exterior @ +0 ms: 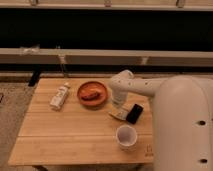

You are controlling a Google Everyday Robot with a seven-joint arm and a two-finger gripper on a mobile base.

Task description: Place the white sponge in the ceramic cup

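Observation:
The white sponge point(116, 116), a small flat beige block, lies on the wooden table point(65, 135) right of centre. My gripper point(118, 107) reaches straight down onto its far edge and is shut on it, hiding part of the sponge. The ceramic cup point(126, 136), small, round and white, stands upright near the table's front edge, a short way in front of the sponge and apart from it. My white arm point(150, 89) comes in from the right.
A black glossy slab point(134, 113) lies just right of the sponge. An orange-brown bowl point(92, 93) with food sits left of the gripper. A white bottle point(59, 96) lies on its side at the far left. My bulky body point(182, 130) fills the right side.

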